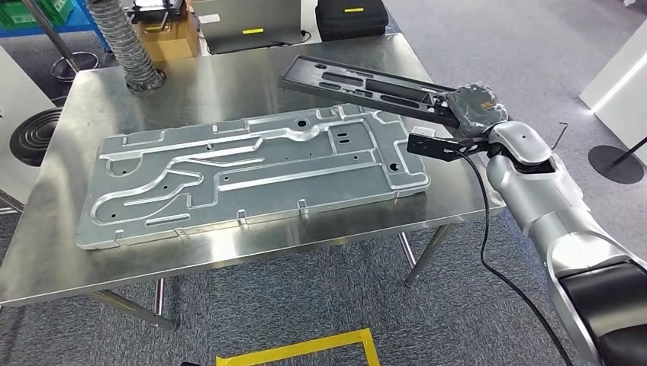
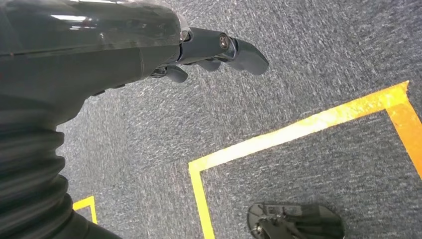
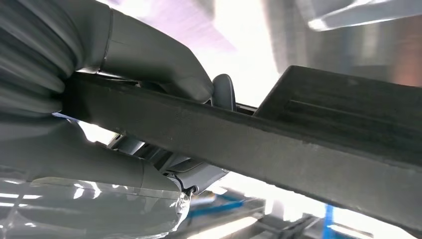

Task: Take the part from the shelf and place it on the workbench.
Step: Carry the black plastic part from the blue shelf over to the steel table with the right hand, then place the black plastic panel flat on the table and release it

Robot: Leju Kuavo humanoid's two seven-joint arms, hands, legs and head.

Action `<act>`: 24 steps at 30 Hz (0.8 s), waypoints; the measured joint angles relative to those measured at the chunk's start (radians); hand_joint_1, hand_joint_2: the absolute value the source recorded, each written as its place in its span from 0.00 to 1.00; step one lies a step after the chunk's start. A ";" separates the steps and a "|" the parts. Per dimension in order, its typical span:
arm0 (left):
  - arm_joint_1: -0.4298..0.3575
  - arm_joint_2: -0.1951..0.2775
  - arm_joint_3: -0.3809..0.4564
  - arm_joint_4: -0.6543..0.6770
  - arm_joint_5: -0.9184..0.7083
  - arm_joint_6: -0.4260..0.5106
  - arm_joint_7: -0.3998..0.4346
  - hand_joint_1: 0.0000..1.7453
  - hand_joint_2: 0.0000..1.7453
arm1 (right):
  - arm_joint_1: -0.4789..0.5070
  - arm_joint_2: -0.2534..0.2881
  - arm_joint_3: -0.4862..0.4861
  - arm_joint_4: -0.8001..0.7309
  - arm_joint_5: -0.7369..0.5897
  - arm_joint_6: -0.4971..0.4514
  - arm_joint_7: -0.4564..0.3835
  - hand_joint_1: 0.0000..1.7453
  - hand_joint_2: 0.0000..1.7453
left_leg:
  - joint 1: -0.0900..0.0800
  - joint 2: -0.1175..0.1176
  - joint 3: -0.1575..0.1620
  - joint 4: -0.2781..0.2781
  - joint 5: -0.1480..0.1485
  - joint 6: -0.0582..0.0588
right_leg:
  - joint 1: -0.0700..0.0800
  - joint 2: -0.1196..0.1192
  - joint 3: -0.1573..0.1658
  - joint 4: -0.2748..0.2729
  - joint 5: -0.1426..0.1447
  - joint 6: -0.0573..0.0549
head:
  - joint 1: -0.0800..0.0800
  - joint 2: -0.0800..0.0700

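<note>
The right hand (image 1: 473, 107) grips one end of the black part (image 1: 358, 82), held above the tabletop (image 1: 229, 76), its long axis running away leftward over the far edge beyond the metal panel (image 1: 252, 171). The left hand (image 2: 214, 50) hangs empty, fingers loosely apart.

Our right arm (image 1: 561, 221), silver with a dark band near the shoulder, reaches in from the lower right and stretches forward, and our right hand (image 1: 471, 107) at its end grips one end of the long flat black plastic part (image 1: 358, 82) and holds it up tilted. From the right wrist we see the thick grey thumb (image 3: 164, 64) pressed on one face of that part and darker fingers (image 3: 169, 167) curled against the other face. Our left hand (image 2: 209, 52) hangs down toward the floor, holding nothing, its dark fingers loosely extended.
</note>
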 joint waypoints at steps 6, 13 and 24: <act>0.000 0.002 -0.002 0.000 0.000 0.004 0.004 0.00 1.00 | -0.013 0.012 0.047 0.088 0.088 -0.028 0.045 1.00 1.00 | -0.002 -0.001 0.053 -0.188 0.151 0.014 | 0.007 0.006 0.020 0.015 -0.029 0.010 | 0.000 0.000; -0.002 0.003 -0.003 0.000 0.000 0.006 0.006 0.00 1.00 | -0.029 0.018 0.065 0.134 0.102 -0.021 0.044 1.00 1.00 | 0.000 -0.002 0.079 -0.248 0.159 0.045 | 0.001 0.005 -0.025 0.112 -0.089 0.044 | 0.000 0.000; -0.003 0.003 -0.009 0.000 -0.003 0.004 0.004 0.00 1.00 | -0.082 0.033 0.081 0.181 0.138 0.020 0.098 1.00 1.00 | -0.006 -0.005 0.089 -0.243 0.139 0.026 | 0.005 0.003 -0.017 0.019 -0.005 0.029 | 0.000 0.000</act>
